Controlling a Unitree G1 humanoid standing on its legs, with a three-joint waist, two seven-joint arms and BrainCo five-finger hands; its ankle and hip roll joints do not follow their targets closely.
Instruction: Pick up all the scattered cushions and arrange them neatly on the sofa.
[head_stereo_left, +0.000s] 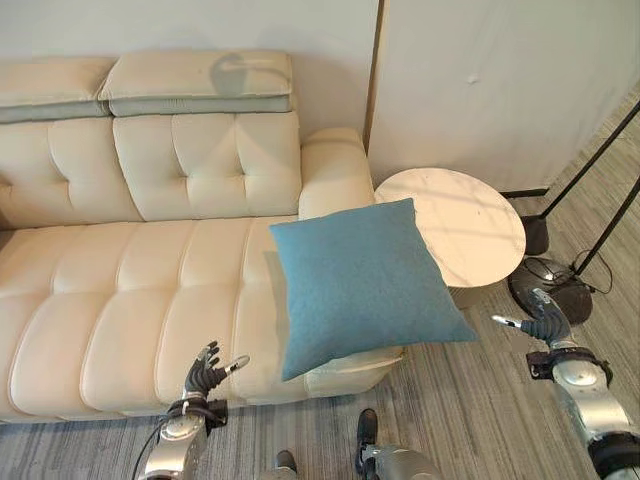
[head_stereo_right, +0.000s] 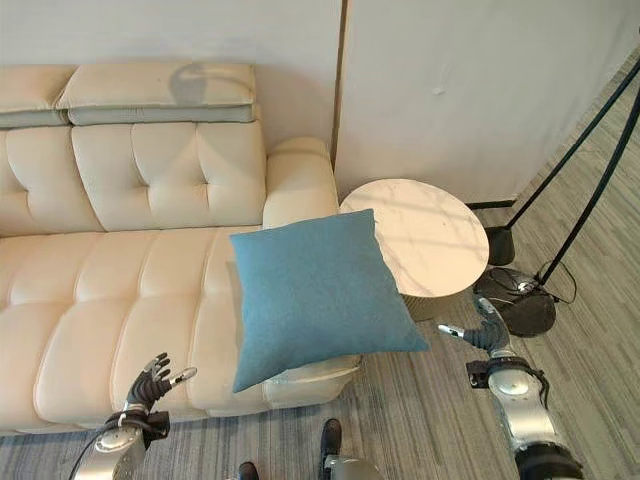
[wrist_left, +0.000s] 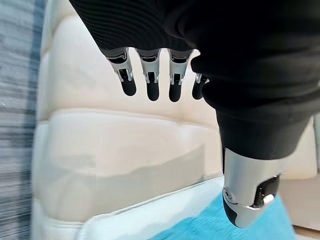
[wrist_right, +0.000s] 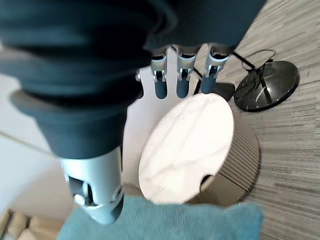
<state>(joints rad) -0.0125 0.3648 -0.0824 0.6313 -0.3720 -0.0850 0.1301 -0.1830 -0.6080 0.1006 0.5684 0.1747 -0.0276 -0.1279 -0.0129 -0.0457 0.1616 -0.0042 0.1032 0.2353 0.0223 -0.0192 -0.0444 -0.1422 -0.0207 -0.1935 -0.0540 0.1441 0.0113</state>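
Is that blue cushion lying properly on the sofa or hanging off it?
Hanging off. The blue cushion sits tilted at the sofa seat's end, its corners jutting past the front edge and toward the round table.

Wall: plain off-white wall (head_stereo_left: 480, 70)
Floor: grey striped carpet floor (head_stereo_left: 480, 420)
Table: round white marble-top side table (head_stereo_left: 470, 225)
Lamp: round black floor-lamp base (head_stereo_right: 520, 300)

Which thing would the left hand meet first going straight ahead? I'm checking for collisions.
Probably the cream sofa: the left hand's open fingers point at its seat front, with the blue cushion off to one side. Depth is unclear.
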